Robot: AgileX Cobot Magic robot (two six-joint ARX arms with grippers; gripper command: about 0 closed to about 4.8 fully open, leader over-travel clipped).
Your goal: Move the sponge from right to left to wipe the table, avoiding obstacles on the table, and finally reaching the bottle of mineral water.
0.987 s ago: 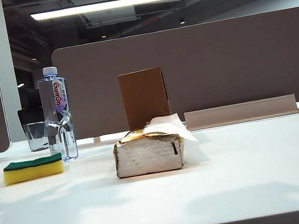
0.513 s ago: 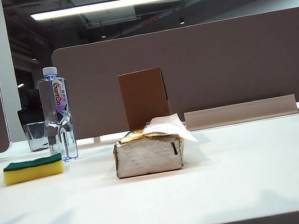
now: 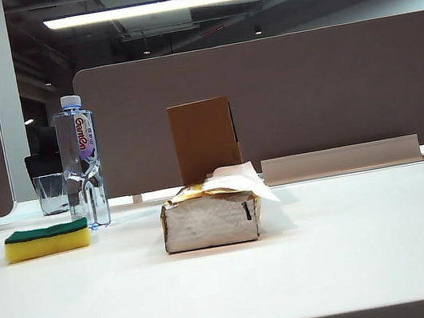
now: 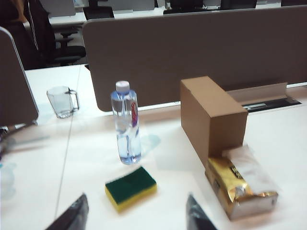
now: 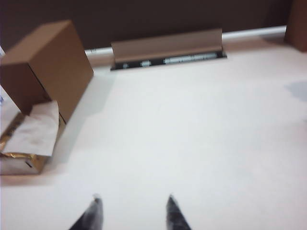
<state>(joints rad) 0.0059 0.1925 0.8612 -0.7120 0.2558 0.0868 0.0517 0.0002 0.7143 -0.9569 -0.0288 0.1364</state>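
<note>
The yellow sponge [image 3: 47,240] with its green face up lies on the white table [image 3: 354,241] at the left, just in front of the mineral water bottle [image 3: 81,163]. In mid-table the tissue pack [image 3: 209,220] lies in front of the upright brown box [image 3: 205,138]. Neither gripper shows in the exterior view. My left gripper [image 4: 136,196] hangs open above the table, short of the sponge [image 4: 131,188] and the bottle [image 4: 126,124], touching nothing. My right gripper [image 5: 134,197] is open over bare table, with the box [image 5: 45,62] and tissue pack [image 5: 26,139] off to one side.
A clear glass mug [image 3: 52,192] stands behind the bottle, also in the left wrist view [image 4: 62,101]. A grey cable tray [image 3: 341,159] runs along the back right edge under the brown partition [image 3: 306,88].
The arm shadows on the near tabletop have shrunk away towards the front edge. Sponge, bottle, tissue pack and box have not moved.
</note>
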